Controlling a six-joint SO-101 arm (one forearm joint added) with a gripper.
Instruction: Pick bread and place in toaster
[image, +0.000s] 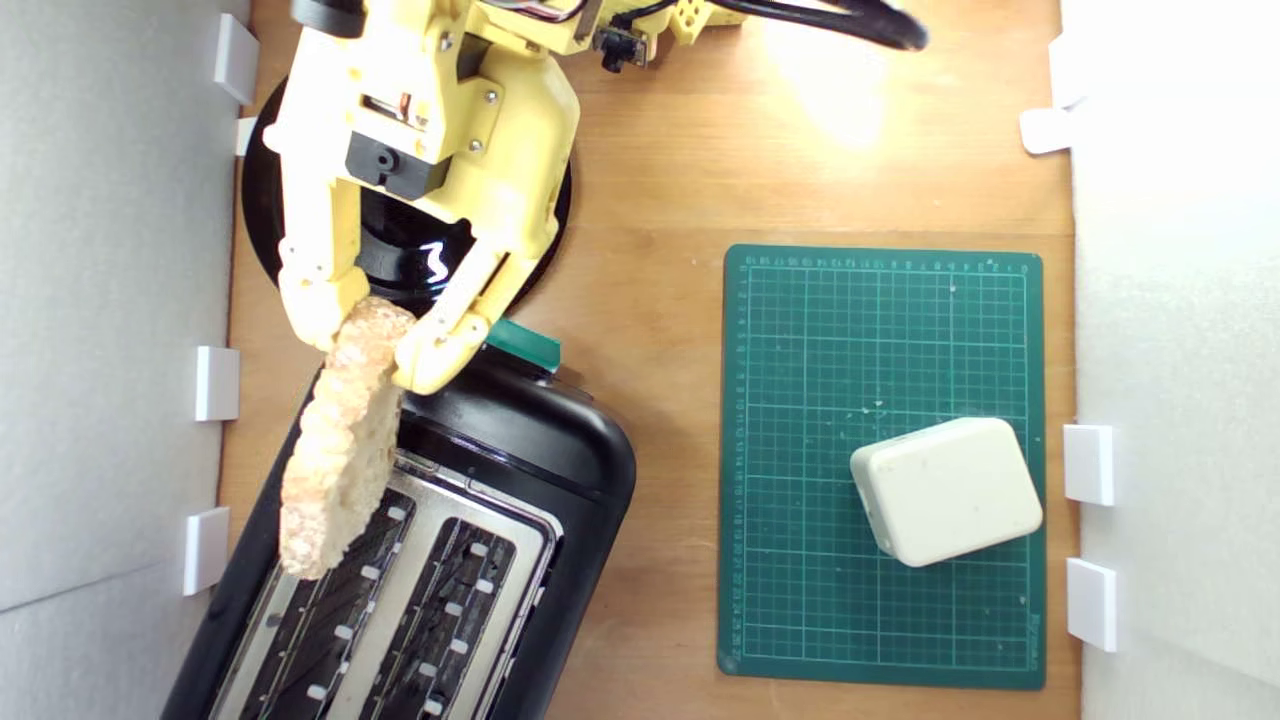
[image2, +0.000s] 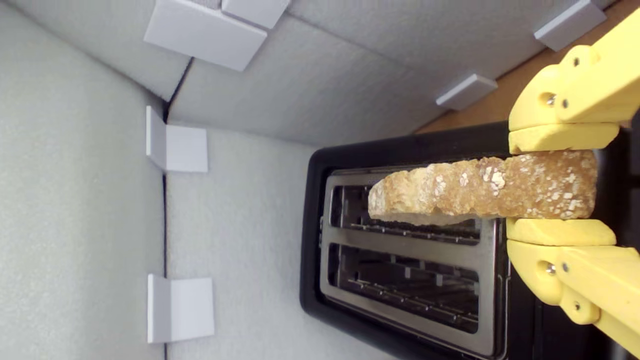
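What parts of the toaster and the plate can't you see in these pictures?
- Toaster: its far end is cut off by the bottom edge of the exterior view.
- Slot under the bread: partly covered by the slice in both views, so how far above it the bread hangs is unclear.
- Black plate: mostly hidden behind the yellow gripper in the exterior view.
- Teal lever: partly hidden by a finger.

I see both slots of the toaster (image: 560, 470) open at lower left of the exterior view, though the bread (image: 340, 450) overhangs the left one. The white wall (image: 100, 300) crowds the toaster's left side. On the right, the green mat (image: 800, 400) is free around the cream block (image: 945, 490).
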